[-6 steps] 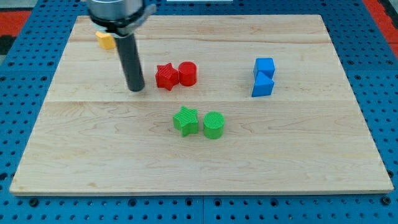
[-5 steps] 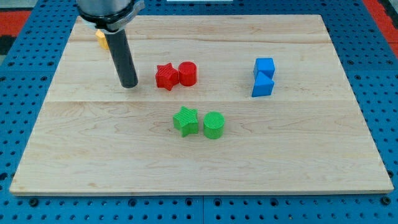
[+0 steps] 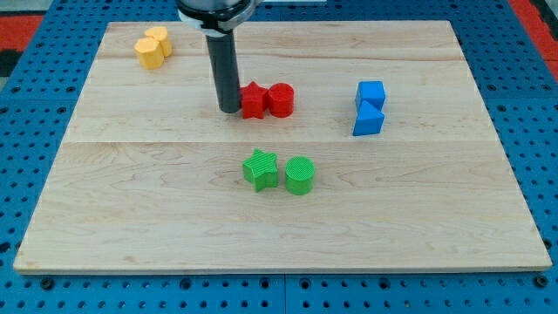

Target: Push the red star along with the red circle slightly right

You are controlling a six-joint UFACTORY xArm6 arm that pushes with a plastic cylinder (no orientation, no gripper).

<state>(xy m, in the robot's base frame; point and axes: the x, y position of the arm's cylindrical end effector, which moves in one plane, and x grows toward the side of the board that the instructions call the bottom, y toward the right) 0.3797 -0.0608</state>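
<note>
- Your rod has no pincer; my tip (image 3: pixel 229 110) presses the ridged red star (image 3: pixel 253 100) from the view's left.
- The red circle (image 3: pixel 281 99) touches the star's right side.
- Bare wooden board (image 3: pixel 436 201) lies between them and the blue blocks (image 3: pixel 370 107).

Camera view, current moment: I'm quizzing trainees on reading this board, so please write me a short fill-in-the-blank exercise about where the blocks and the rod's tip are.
1. My tip is against the view's ____ side of the red star.
2. The red circle touches the star on the view's ____ side.
3. Below the red pair, the green star sits beside the green ____.
4. The two blue blocks lie toward the view's right, and the ____ blocks are near its top left corner.

Missing words: left; right; circle; yellow
</note>
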